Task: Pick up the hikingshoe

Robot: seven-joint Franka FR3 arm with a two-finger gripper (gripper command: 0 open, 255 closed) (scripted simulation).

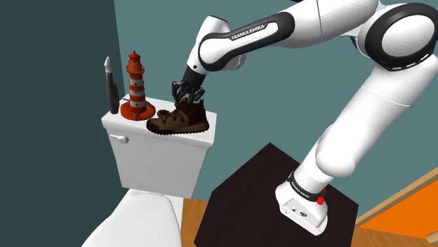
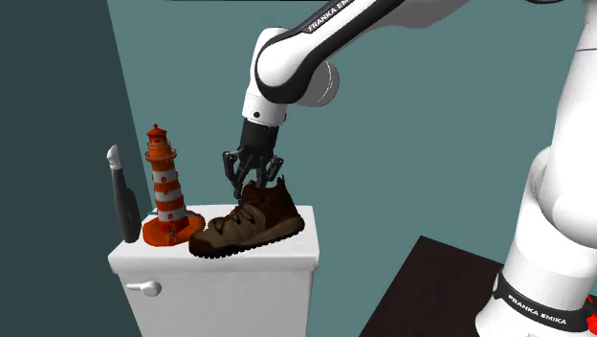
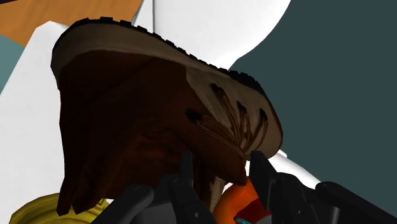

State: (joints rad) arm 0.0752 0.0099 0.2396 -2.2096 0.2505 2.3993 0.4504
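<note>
Looking over the shoulder view, you see the white arm (image 1: 393, 105) rise from its dark stand (image 1: 260, 189) at the lower right and reach up and left across a teal wall. Below its hand is a white toilet tank (image 1: 158, 165), whose flat lid serves as the desk here, with the white bowl cover (image 1: 133, 217) in front of it. On the tank's front face in the second exterior view you can pick out a white flush lever (image 2: 145, 286).

The hikingshoe (image 1: 179, 121) lies on the tank lid, sole down. It is brown with a paler tan toe, laces and a black treaded sole, and its toe points toward the shoulder view's left. Just beside that toe stands a red-and-white striped lighthouse figurine (image 1: 137, 88) on an orange base, upright. Further left, at the lid's edge, a slim dark tool with a pale tip (image 1: 111, 88) also stands upright.

The black pincer (image 1: 188, 95) points down at the shoe's ankle collar, right at its top edge. You cannot tell whether it has clamped onto the collar.
</note>
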